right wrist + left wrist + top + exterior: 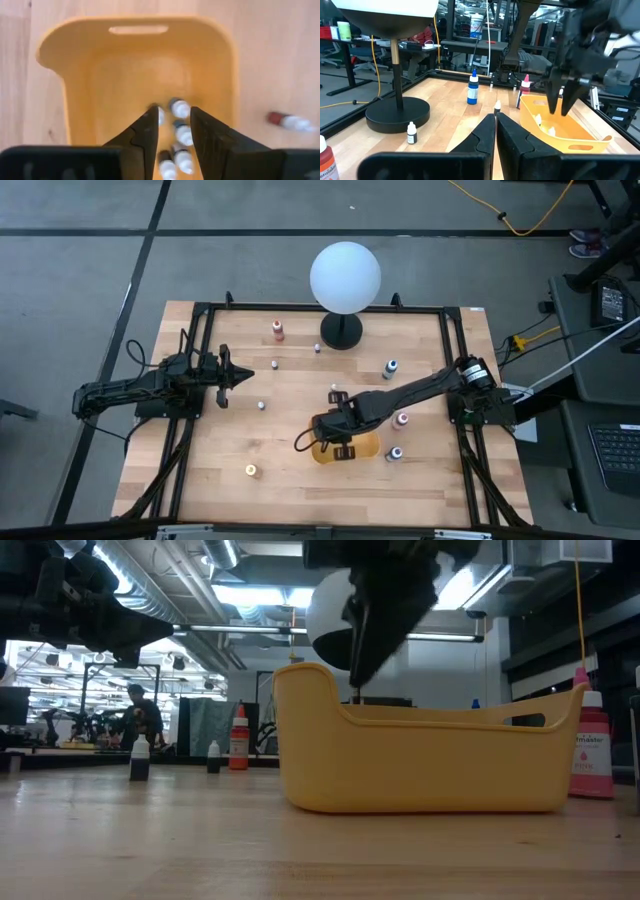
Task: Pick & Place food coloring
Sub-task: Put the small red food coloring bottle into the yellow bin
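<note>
The right gripper (172, 132) hovers over the yellow bin (80, 95), fingers narrowly parted and empty, above bottles (180, 108) inside; next fetch the small white-capped bottle beside it.

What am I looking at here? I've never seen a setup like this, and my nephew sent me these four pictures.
It is a robot with two dark arms at a wooden table. One picture looks straight down, one looks level across the tabletop, and two come from cameras on the arms' wrists. The right pincer hangs over a yellow tub, fingers slightly apart and empty; several small bottles already lie inside the tub. The left pincer waits shut at the table's left side. More little bottles stand around the table, such as a blue one and a red one, beside a lamp with a white globe.
</note>
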Motion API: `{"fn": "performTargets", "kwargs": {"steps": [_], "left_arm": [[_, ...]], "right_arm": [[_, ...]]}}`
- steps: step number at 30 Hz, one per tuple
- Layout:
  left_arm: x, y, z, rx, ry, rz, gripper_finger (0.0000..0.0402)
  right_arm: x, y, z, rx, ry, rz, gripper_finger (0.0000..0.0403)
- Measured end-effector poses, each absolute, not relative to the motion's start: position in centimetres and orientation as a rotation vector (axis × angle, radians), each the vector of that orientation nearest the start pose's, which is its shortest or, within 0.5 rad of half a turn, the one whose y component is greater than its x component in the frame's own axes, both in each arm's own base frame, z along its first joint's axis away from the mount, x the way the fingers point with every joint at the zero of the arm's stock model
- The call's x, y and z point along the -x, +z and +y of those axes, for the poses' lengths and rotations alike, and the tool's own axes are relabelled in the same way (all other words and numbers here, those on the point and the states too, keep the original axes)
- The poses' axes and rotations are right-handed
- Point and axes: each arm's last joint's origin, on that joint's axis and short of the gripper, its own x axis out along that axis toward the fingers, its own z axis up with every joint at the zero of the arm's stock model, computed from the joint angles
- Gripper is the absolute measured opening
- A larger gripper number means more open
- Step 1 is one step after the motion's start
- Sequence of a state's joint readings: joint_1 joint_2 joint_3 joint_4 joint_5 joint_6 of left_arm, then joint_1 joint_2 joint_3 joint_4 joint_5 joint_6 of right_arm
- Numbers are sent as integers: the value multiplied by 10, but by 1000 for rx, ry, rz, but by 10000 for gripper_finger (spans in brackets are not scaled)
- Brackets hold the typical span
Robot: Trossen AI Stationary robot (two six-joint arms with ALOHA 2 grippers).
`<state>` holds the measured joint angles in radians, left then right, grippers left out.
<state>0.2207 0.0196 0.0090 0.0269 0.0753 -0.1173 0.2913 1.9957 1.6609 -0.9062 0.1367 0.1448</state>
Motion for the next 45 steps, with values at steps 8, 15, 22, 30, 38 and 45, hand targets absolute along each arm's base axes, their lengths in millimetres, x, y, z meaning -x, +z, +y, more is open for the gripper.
{"fn": "performTargets", "kwargs": {"steps": [8,15,22,30,38,45], "left_arm": [[-96,168,19,115,144,-24,10],[-96,168,19,115,144,-24,9],[-96,168,19,115,144,-25,13],[-96,168,19,115,144,-26,11],[-96,168,19,115,143,-25,9],[-96,168,19,115,144,-25,8]], "right_arm": [[-409,256,119,238,157,1062,115],[-408,255,118,283,180,1073,115],[-393,276,116,369,145,1021,109],[-329,288,83,363,11,965,96],[-288,296,48,324,-31,919,97],[-298,286,24,299,64,968,153]]}}
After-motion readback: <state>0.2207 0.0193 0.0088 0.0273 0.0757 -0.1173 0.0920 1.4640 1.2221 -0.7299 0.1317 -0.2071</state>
